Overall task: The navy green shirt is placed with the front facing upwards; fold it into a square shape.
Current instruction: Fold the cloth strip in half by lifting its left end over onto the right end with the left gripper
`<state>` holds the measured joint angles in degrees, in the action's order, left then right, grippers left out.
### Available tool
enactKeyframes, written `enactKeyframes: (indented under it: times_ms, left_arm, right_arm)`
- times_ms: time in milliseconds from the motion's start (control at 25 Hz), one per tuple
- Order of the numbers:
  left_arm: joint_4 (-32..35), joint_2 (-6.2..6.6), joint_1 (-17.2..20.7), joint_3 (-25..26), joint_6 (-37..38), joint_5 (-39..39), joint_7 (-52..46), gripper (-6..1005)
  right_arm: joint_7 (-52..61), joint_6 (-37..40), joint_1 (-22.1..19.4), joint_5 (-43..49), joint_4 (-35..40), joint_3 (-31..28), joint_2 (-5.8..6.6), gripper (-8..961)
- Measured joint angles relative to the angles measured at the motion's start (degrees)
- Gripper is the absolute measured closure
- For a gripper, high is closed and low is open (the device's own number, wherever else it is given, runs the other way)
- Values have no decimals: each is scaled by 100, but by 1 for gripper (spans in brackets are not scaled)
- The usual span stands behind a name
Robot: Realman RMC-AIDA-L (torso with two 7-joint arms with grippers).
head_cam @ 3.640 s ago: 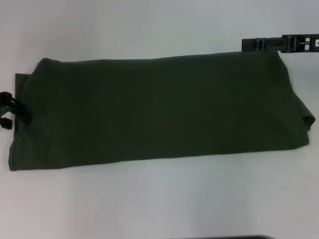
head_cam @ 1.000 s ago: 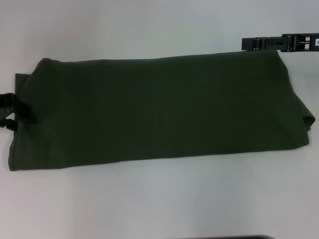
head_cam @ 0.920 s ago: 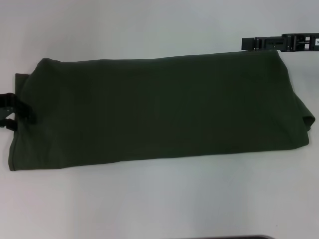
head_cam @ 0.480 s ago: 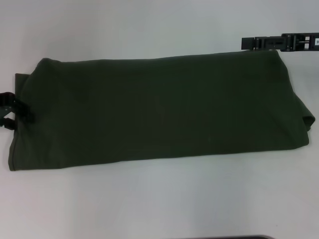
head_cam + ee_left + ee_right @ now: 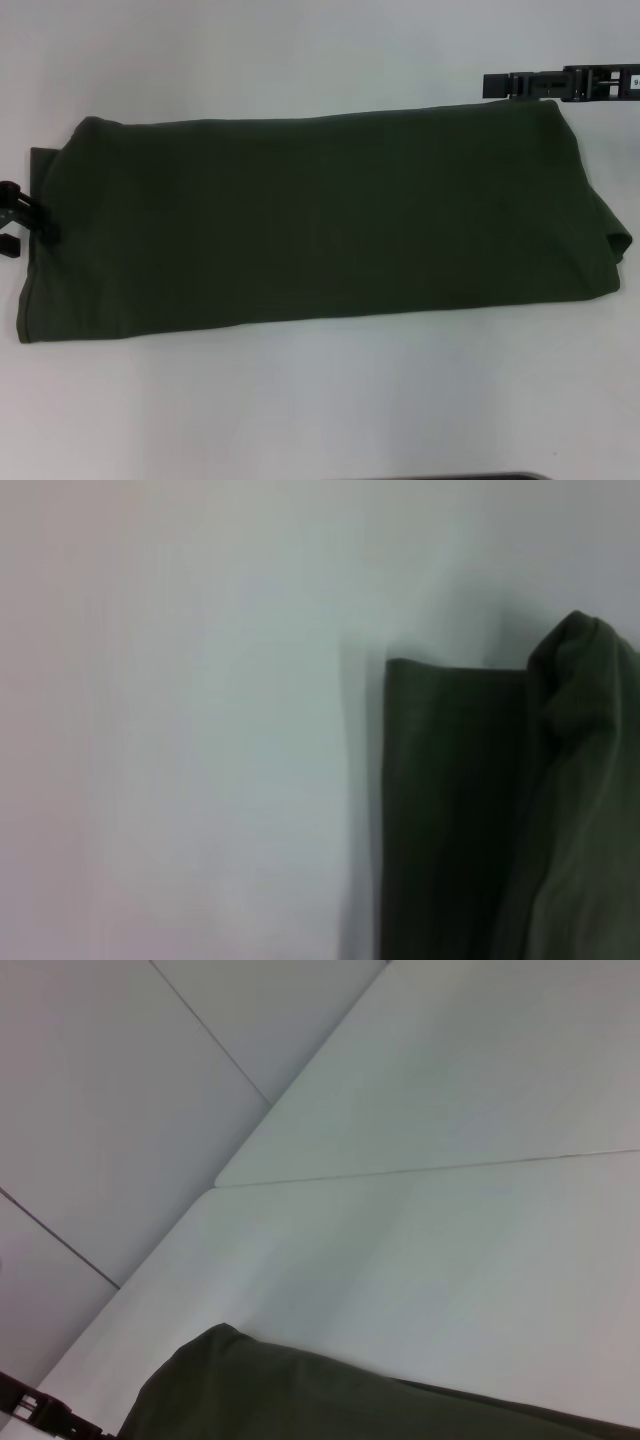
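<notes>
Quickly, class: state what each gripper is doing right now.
Left gripper: at the left end of the navy green shirt; grip cannot be told.
Right gripper: beside the shirt's far right corner; cannot be told.

Open table all round the shirt

Bare table (image 5: 320, 400) along near and far edges; the navy green shirt (image 5: 320, 215) spans almost its whole width.
</notes>
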<state>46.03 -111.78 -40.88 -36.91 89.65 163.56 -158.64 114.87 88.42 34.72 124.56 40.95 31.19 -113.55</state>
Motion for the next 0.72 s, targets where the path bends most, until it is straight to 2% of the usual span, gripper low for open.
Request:
enactKeyframes:
  times_ms: [720]
  left_arm:
    - [-24,28,19,0,5,0,-10,466]
  right_arm:
    - [0,-4,9,-2,0,21,9,151]
